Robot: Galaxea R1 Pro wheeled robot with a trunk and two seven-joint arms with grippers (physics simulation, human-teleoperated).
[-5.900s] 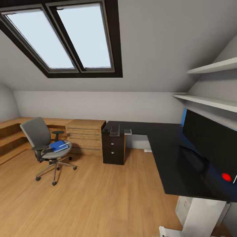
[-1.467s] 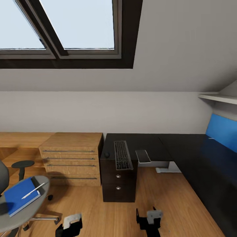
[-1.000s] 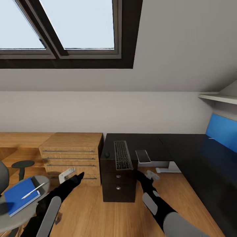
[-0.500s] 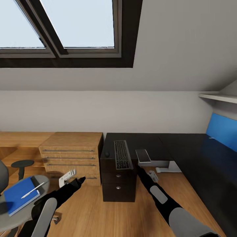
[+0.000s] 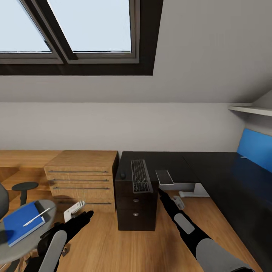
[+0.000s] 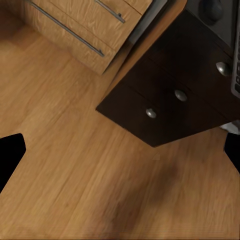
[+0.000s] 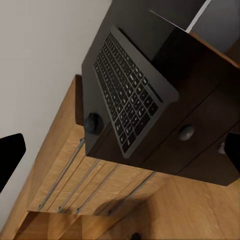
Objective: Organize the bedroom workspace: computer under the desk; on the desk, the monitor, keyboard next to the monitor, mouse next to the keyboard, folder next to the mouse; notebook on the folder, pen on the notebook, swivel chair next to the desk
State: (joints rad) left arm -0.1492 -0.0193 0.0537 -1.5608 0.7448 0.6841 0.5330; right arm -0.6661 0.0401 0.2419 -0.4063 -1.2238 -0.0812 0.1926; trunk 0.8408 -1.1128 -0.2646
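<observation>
1. In the head view the left arm reaches forward from about 7 o'clock. Its left tool (image 5: pixel 87 214) hangs low over the wooden floor (image 5: pixel 113 245), in front of the light wooden dresser (image 5: pixel 81 177).
2. In the left wrist view the two dark fingertips (image 6: pixel 10 155) stand far apart at the edges of the picture, so this tool is wide and holds nothing. Between them are the floor and the black drawer unit (image 6: pixel 170 100) with silver knobs.
3. The right arm stretches forward from about 5 o'clock. Its right tool (image 5: pixel 161 192) is just in front of the table (image 5: pixel 196 166) edge, below the notebook (image 5: pixel 164 176).
4. In the right wrist view its fingertips (image 7: pixel 11 155) also stand wide apart, with nothing between them.
5. The keyboard (image 5: pixel 140 176) lies on the table above the drawer unit, and its near end reaches the front edge. The mouse (image 5: pixel 122 175) is at its 9 o'clock, the notebook at its 3 o'clock.
6. The folder (image 5: pixel 20 223) lies on the seat of the swivel chair (image 5: pixel 22 241), at about 8 o'clock in the head view, with the pen (image 5: pixel 36 217) on top of it.
</observation>
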